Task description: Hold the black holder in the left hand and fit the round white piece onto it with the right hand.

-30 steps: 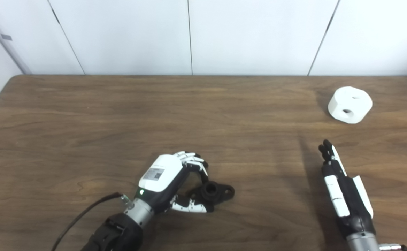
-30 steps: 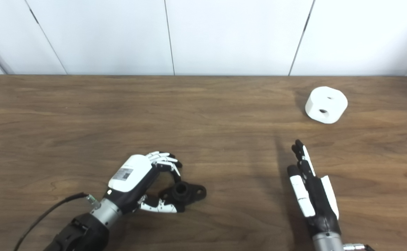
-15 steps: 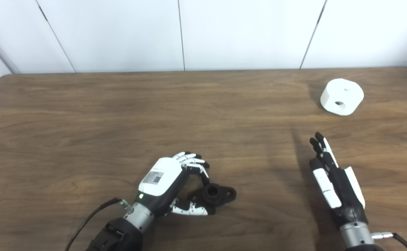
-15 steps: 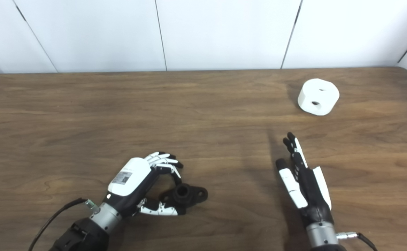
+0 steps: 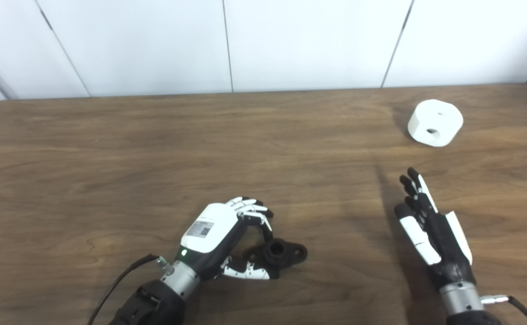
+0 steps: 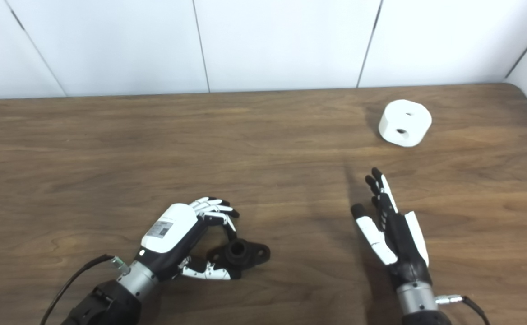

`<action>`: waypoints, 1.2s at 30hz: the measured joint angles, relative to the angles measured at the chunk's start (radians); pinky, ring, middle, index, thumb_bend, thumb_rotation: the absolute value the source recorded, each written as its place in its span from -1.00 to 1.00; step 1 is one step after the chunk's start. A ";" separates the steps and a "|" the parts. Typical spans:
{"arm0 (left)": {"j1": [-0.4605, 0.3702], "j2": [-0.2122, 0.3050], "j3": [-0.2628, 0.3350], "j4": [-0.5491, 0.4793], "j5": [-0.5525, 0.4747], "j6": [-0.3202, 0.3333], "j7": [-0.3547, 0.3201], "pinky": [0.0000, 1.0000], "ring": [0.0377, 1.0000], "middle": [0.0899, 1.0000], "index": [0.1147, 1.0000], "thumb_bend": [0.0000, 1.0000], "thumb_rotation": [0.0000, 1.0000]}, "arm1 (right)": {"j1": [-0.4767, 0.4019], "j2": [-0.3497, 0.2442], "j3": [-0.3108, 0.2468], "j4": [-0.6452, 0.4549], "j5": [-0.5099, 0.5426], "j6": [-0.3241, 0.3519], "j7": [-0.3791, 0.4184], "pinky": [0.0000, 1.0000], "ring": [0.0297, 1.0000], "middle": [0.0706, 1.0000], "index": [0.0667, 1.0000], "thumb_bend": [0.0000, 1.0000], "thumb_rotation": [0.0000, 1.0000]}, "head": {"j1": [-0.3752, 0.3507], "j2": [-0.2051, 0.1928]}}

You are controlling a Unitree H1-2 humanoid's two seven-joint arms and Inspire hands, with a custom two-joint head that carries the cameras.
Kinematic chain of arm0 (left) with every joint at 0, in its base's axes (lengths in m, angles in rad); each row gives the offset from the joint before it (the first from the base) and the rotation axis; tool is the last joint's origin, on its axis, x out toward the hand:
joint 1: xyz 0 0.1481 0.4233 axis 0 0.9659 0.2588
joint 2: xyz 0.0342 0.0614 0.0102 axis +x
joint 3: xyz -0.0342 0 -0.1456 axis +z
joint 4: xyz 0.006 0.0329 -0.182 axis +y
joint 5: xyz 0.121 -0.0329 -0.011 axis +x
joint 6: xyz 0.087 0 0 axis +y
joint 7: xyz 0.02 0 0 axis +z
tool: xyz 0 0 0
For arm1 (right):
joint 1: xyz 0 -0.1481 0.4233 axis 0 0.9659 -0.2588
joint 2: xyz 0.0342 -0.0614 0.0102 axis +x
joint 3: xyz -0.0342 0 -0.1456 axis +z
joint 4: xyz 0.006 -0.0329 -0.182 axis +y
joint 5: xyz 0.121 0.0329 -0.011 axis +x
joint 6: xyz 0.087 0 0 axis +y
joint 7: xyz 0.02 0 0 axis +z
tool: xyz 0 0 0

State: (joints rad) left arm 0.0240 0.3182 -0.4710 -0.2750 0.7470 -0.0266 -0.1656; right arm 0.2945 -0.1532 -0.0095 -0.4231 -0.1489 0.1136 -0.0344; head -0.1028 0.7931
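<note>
1. Left robot hand (image 5: pixel 220 230) is curled around the black holder (image 5: pixel 281 253) at the near edge of the desk (image 5: pixel 155 149), probably pinning it before lifting; holder's still on the wood.
2. Right robot hand (image 5: pixel 430 225) is flat, fingers spread, holding nothing, aimed toward the round white piece (image 5: pixel 435 123) far back right, well apart from it.
3. Can't tell how firm the left grip is, since the fingers hide the holder's near side.

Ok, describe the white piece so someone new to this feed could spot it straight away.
Look at the brown table and go to its far right corner, near the white wall. The white piece sits there alone, beyond the open right hand and untouched. It is a squat round white block with small dark holes, unlike the black holder at the left hand near the front edge.
</note>
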 measured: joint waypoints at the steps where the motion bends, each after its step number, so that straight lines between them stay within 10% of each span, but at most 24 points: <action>1: -0.002 0.000 -0.001 0.001 -0.001 0.000 -0.001 0.75 0.69 0.51 -0.16 0.04 -0.90 | -0.002 -0.002 -0.010 -0.010 -0.007 0.013 0.001 1.00 1.00 0.93 1.00 0.10 0.66 | -0.006 -0.005; 11: -0.015 0.001 -0.001 0.024 -0.014 -0.025 0.001 0.73 0.67 0.50 -0.16 0.04 -0.90 | -0.099 -0.033 -0.077 -0.091 -0.063 0.091 0.005 0.91 0.91 0.90 1.00 0.16 0.86 | -0.041 -0.040; 17: -0.015 0.001 0.003 0.030 -0.016 -0.030 0.002 0.73 0.67 0.50 -0.16 0.04 -0.90 | -0.152 -0.073 -0.103 -0.092 -0.146 0.128 0.005 0.48 0.82 0.90 0.92 0.10 0.86 | -0.087 -0.061; 19: -0.015 0.001 0.003 0.031 -0.016 -0.031 0.002 0.73 0.67 0.50 -0.16 0.04 -0.90 | -0.179 -0.086 -0.103 -0.092 -0.177 0.134 0.008 0.72 0.88 0.92 0.91 0.12 0.85 | -0.106 -0.069; 36: -0.017 0.000 0.000 0.035 -0.013 -0.037 0.007 0.73 0.67 0.50 -0.16 0.04 -0.90 | -0.443 -0.267 -0.126 0.061 -0.348 0.278 0.091 0.91 1.00 0.91 0.78 0.46 -0.23 | -0.115 -0.081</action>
State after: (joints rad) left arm 0.0067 0.3186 -0.4710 -0.2403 0.7341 -0.0633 -0.1583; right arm -0.1486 -0.4205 -0.1351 -0.3625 -0.4966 0.3915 0.0569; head -0.2179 0.7118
